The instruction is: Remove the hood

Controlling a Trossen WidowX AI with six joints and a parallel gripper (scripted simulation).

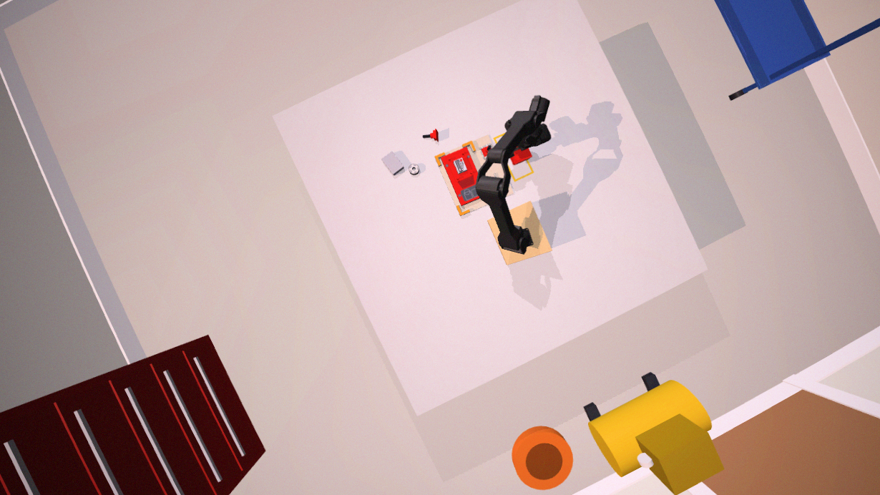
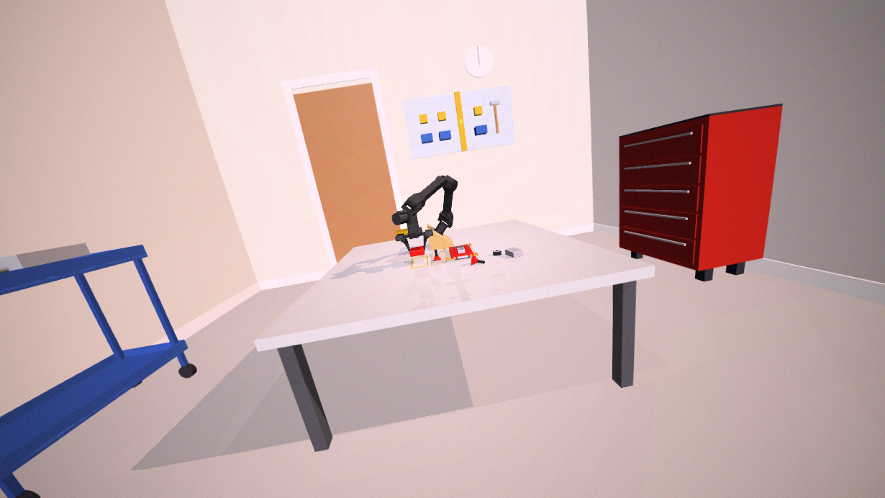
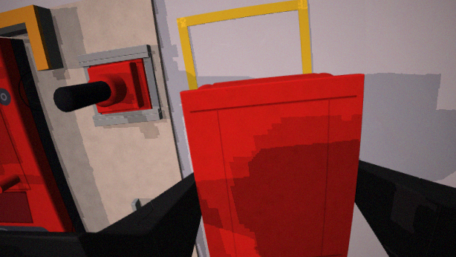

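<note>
My gripper (image 2: 416, 248) (image 3: 272, 174) is shut on the red hood (image 1: 521, 156) (image 2: 416, 252) (image 3: 275, 122), one finger on each side. The hood hangs low over the table, off the toy car. The marked area (image 1: 524, 177) (image 2: 419, 266) (image 3: 241, 13) is a yellow outline on the table. In the wrist view its far end shows beyond the hood, which hides the near part. The red toy car (image 1: 456, 180) (image 2: 455, 251) (image 3: 11, 145) sits beside it on a beige board (image 3: 122, 156). The arm hides the fingertips in the top view.
A red piece with a black stick (image 1: 486, 150) (image 3: 122, 87) stands in a grey holder on the board. A similar red piece (image 1: 434, 134) (image 2: 475, 260), a small wheel (image 1: 413, 167) (image 2: 496, 252) and a grey block (image 1: 391, 163) (image 2: 513, 252) lie beyond the car.
</note>
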